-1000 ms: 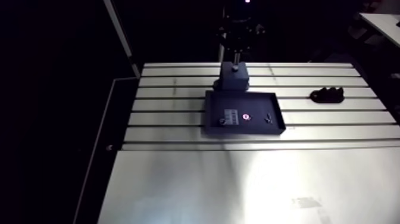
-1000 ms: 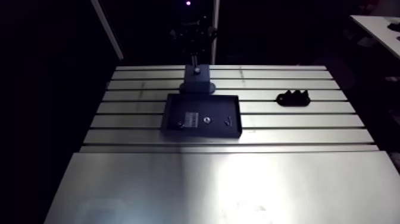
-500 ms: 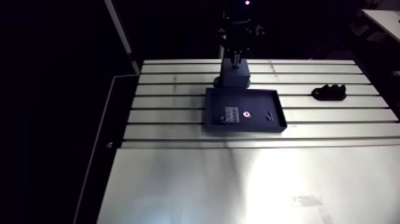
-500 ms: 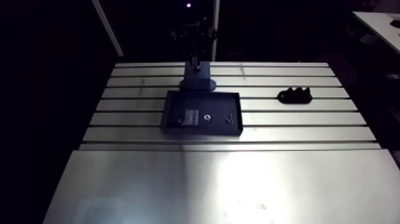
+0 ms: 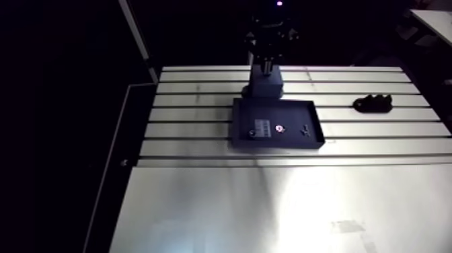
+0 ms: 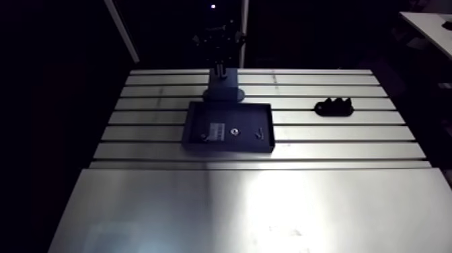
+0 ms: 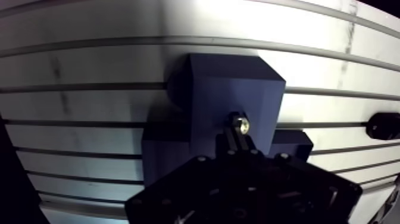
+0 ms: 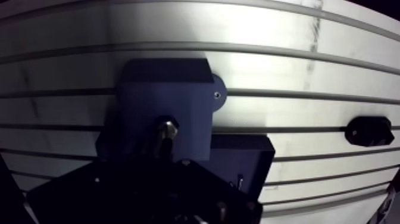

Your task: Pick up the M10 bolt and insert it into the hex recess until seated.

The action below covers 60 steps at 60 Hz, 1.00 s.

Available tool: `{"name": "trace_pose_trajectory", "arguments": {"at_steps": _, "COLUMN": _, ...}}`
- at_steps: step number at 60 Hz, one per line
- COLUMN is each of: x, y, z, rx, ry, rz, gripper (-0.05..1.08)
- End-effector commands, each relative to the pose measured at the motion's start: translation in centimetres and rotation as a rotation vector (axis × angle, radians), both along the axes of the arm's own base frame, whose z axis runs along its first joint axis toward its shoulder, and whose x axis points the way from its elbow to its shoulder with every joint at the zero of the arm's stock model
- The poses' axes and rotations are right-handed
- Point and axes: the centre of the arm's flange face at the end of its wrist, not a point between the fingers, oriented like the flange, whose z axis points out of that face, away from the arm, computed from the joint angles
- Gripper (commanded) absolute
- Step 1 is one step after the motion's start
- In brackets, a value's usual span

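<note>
Here the gripper point(image 7: 238, 136) hangs directly over a dark blue block point(image 7: 232, 89) that stands on the slotted aluminium table point(image 5: 269, 202). In the wrist view the 2 fingers point(image 7: 231, 142) are drawn in to a narrow gap and clamp the M10 bolt point(image 7: 241, 124) between their tips. Its shiny metal end shows just past them, over the top face of the block and toward the edge nearer the gripper. The bolt appears to stand roughly upright to that face. I cannot tell whether it touches the block, and the hex recess itself cannot be made out beneath it.

The block has a low base with a rounded lug and 1 small screw point(image 8: 216, 94) on its right side. In the arm view a shallow dark tray point(image 5: 237, 124) lies just in front of the block, its far rim close against the block's base. Inside it are a pale label point(image 5: 262, 126), a small round part with a pinkish glint point(image 5: 278, 128) beside the label, and 2 tiny dark pieces point(image 5: 305, 130) too small to identify. A black lumpy part point(image 5: 373, 103) lies on the table well apart from the tray, across one slot.
</note>
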Motion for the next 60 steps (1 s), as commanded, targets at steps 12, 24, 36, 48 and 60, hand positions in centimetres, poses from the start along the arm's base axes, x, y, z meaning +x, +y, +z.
{"name": "trace_pose_trajectory", "arguments": {"at_steps": 12, "x": -0.16, "y": 0.1, "z": -0.33, "rx": 0.001, "ry": 0.009, "rz": 0.002, "gripper": 1.08}}
{"name": "trace_pose_trajectory", "arguments": {"at_steps": 24, "x": -0.2, "y": 0.08, "z": -0.41, "rx": 0.0, "ry": 0.01, "rz": 0.002, "gripper": 1.08}}
{"name": "trace_pose_trajectory", "arguments": {"at_steps": 36, "x": -0.15, "y": 0.08, "z": -0.39, "rx": 0.0, "ry": 0.01, "rz": 0.002, "gripper": 1.08}}
{"name": "trace_pose_trajectory", "arguments": {"at_steps": 48, "x": -0.12, "y": 0.08, "z": -0.62, "rx": 0.0, "ry": 0.005, "rz": 0.002, "gripper": 1.08}}
{"name": "trace_pose_trajectory", "arguments": {"at_steps": 60, "x": -0.17, "y": 0.1, "z": -1.13, "rx": 0.001, "ry": -0.003, "rz": 0.004, "gripper": 1.08}}
